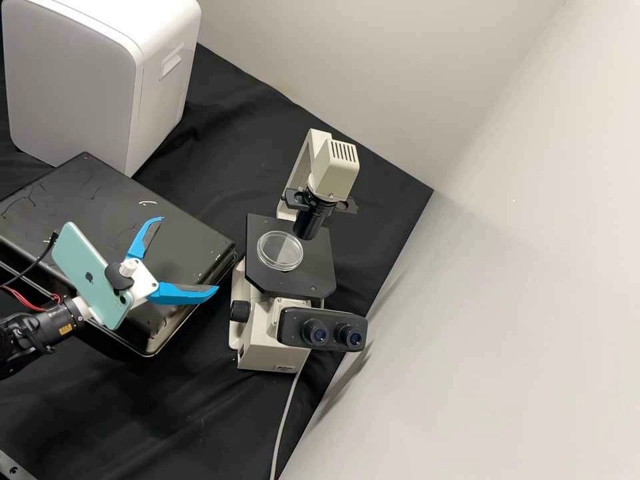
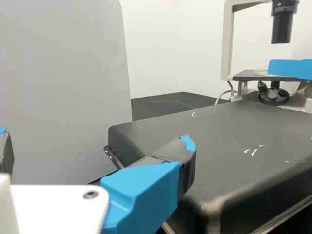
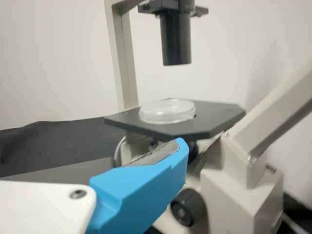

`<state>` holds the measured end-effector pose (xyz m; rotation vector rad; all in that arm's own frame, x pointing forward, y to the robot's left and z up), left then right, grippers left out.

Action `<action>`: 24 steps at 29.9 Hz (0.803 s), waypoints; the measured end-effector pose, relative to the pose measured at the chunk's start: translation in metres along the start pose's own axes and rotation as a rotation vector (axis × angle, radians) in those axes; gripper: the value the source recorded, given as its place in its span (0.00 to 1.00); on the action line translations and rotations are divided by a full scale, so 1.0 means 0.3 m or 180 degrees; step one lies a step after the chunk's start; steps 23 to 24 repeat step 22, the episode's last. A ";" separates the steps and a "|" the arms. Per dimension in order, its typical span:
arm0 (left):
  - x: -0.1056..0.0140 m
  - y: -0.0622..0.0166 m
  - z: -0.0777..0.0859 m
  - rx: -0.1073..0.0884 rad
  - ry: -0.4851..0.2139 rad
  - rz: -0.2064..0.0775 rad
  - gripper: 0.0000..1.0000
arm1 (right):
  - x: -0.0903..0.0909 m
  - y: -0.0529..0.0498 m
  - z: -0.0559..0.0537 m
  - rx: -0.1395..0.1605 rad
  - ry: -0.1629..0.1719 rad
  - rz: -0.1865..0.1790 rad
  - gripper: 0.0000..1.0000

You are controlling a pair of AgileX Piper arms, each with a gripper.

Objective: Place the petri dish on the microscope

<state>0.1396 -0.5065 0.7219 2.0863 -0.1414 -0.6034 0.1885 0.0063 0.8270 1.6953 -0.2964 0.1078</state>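
Clear round petri dish (image 1: 280,250) lies flat on microscope (image 1: 315,270) stage.

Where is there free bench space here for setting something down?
Bare black cloth lies between the white appliance and the microscope, and on the near side of the black case. Crowded: the right claw hangs over the case edge beside the microscope.

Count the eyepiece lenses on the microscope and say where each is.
2. Both sit side by side at the front of the microscope: one lens nearer the focus knob, the other nearer the wall.
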 end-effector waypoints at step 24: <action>-0.032 0.051 -0.012 0.0138 0.0295 0.0263 1.00 | -0.005 -0.015 0.002 0.0052 -0.0029 -0.0054 1.00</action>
